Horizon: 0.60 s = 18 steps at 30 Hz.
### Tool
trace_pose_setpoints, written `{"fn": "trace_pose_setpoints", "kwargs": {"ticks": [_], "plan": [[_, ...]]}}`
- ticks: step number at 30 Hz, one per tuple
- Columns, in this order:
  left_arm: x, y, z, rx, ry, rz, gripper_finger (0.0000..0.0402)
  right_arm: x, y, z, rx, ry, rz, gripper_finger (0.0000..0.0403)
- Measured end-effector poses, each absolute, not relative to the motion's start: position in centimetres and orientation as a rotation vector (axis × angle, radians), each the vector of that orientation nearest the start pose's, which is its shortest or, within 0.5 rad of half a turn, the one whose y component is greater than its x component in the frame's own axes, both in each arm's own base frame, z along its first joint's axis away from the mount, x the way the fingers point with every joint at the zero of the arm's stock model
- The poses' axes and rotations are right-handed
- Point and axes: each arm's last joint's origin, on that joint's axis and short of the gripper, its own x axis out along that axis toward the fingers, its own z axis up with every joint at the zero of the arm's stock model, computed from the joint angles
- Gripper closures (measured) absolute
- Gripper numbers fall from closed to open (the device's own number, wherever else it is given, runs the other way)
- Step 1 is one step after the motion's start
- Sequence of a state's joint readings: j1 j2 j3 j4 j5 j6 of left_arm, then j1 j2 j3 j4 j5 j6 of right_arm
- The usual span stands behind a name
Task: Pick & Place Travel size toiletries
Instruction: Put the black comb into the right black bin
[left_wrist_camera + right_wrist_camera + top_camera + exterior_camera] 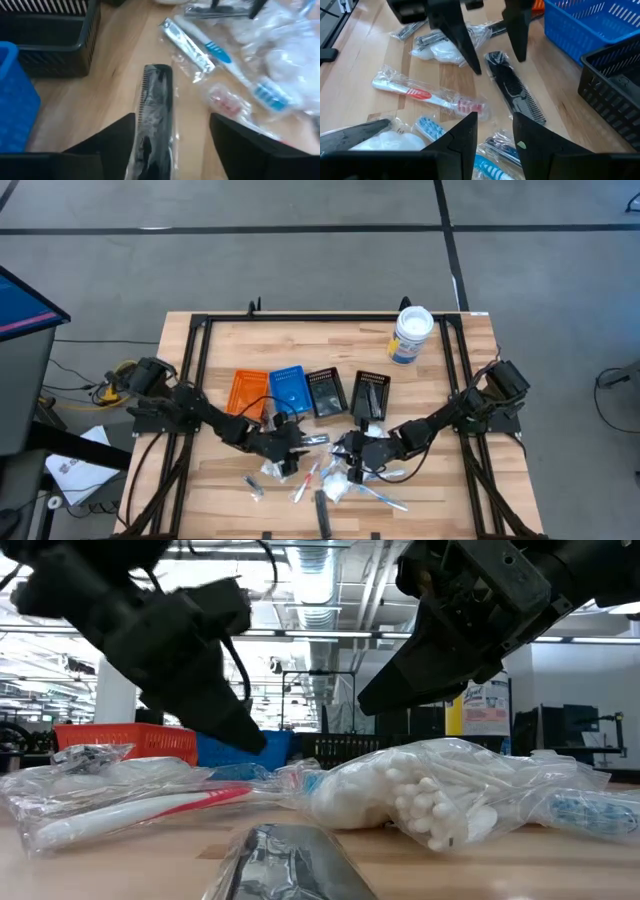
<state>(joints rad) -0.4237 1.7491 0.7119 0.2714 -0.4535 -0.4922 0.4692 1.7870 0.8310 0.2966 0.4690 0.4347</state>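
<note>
Lying flat, black comb (156, 107) sealed in clear wrap.

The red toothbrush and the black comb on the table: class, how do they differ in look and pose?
The red toothbrush is white-handled with red, while the black comb is all black with teeth along one edge. The toothbrush lies apart from the left gripper; the comb lies under its open fingers. Both lie flat in clear wrap.

Four bins (310, 391) sit mid-table. Toiletries (330, 480) lie scattered near the front edge, both grippers (284, 442) (358, 455) above them
</note>
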Motion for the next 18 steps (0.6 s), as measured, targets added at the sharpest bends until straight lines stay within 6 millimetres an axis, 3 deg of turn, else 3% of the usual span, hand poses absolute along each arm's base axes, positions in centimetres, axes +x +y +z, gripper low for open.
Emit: {"fn": "trace_pose_setpoints", "kwargs": {"ticks": [4,9,18], "plan": [[29.2,-11.1,10.7,-0.165,0.703,0.193,0.0118,31.0,14.2,13.9,0.124,0.572,-0.127,0.0283],[29.3,-11.1,9.8,-0.159,0.725,0.191,0.0114,31.0,14.2,13.8,0.124,0.573,-0.127,0.0265],[29.3,-11.1,8.1,-0.161,0.771,0.215,0.0185,31.0,14.3,13.9,0.126,0.57,-0.126,0.0233]]}}
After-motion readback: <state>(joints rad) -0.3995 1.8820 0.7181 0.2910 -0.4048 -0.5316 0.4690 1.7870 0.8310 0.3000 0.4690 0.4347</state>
